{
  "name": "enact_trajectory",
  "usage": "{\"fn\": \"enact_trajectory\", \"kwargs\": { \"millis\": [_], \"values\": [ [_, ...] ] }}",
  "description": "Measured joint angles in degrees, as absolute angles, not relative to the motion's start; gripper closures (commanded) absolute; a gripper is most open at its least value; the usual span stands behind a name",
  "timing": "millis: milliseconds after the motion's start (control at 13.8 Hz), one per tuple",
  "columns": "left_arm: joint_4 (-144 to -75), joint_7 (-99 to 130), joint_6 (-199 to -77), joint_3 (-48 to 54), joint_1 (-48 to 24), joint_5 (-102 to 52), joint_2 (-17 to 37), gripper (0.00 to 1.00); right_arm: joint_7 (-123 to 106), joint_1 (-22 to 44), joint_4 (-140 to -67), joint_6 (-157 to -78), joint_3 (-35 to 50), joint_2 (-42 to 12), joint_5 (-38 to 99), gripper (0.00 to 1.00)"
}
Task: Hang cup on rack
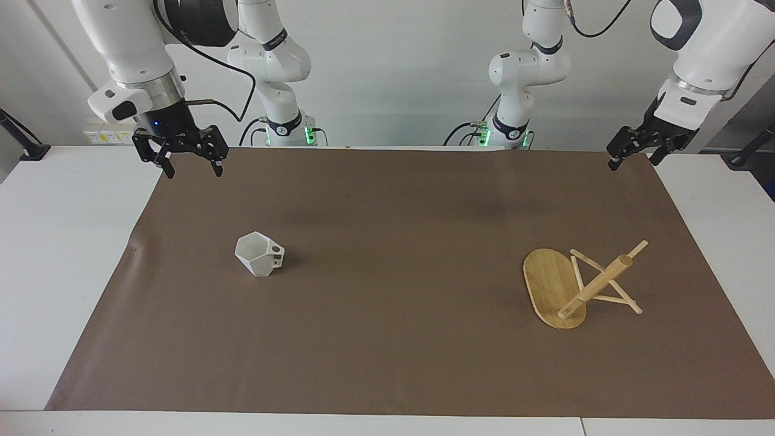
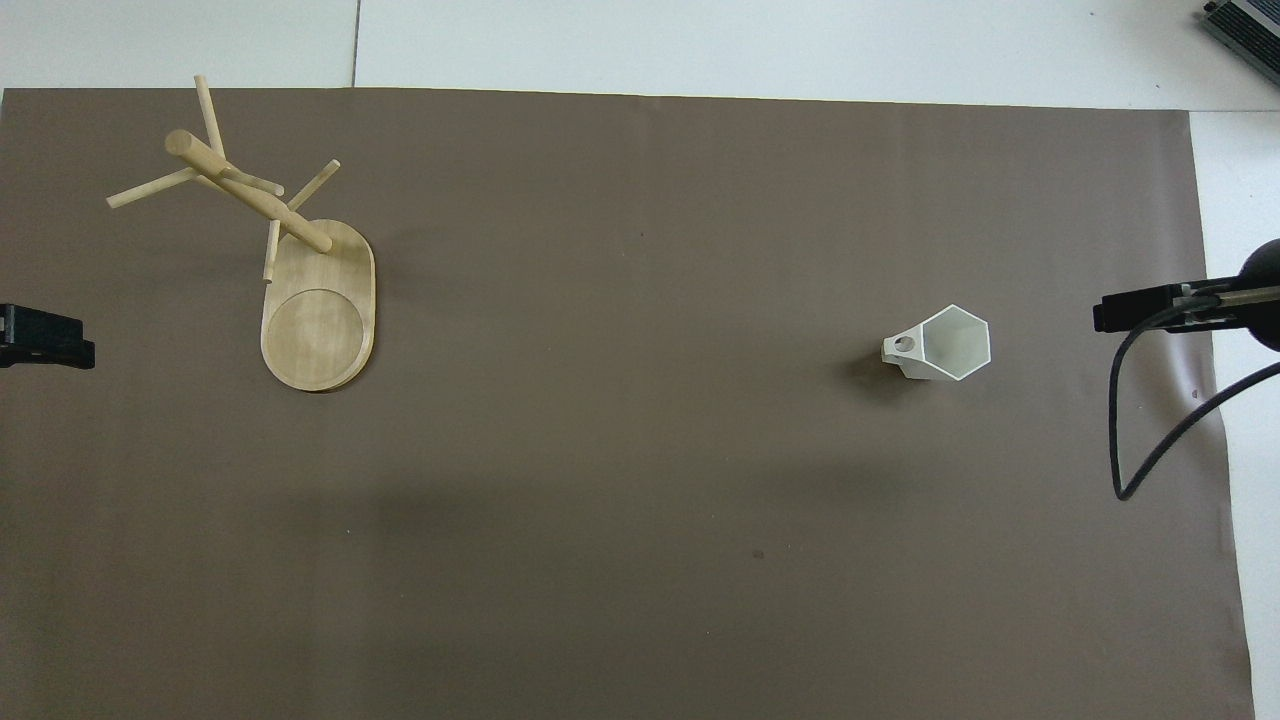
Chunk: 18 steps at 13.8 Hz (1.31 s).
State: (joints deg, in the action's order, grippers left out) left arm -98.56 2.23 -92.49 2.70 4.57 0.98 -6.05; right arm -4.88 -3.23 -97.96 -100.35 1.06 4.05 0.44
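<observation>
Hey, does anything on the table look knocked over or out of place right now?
No. The bamboo mug rack toward the left arm's end stands upright: its oval base lies flat and its post stands up, pegs above the brown mat. The white faceted cup sits upright, mouth up.

The cup [image 1: 260, 255] is plain matte white. The rack [image 1: 581, 284] is pale yellow-tan bamboo with a faint grain on its base. A flat dull brown mat [image 1: 387, 339] covers the white worktop [image 1: 60, 242]. Both arms are white with black joints; the left tool [image 1: 636, 156] and right tool [image 1: 191, 166] are black.
</observation>
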Motion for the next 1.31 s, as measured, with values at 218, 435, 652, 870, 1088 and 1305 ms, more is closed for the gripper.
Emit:
{"fn": "enact_trajectory", "kwargs": {
  "millis": [218,435,652,870,1088,1305],
  "values": [
    [-98.56,2.23,-92.48,2.70,4.57,0.98,-6.05,0.00,-4.88,-3.23,-97.96,-100.49,1.06,4.05,0.45,0.00],
    [-98.56,2.23,-92.48,2.70,4.57,0.98,-6.05,0.00,-4.88,-3.23,-97.96,-100.53,1.06,4.05,0.44,0.00],
    [-98.56,2.23,-92.48,2.70,4.57,0.98,-6.05,0.00,-4.88,-3.23,-97.96,-100.57,1.06,4.05,0.44,0.00],
    [-98.56,2.23,-92.48,2.70,4.57,0.98,-6.05,0.00,-4.90,-3.23,-97.96,-100.59,1.06,4.05,0.45,0.00],
    [-98.56,2.23,-92.48,2.70,4.57,0.98,-6.05,0.00,-5.12,-3.23,-97.96,-100.59,1.07,4.05,0.45,0.00],
    [-98.56,2.23,-92.48,2.70,4.57,0.98,-6.05,0.00,-5.85,-3.22,-97.97,-100.59,1.08,4.05,0.45,0.00]
  ]
}}
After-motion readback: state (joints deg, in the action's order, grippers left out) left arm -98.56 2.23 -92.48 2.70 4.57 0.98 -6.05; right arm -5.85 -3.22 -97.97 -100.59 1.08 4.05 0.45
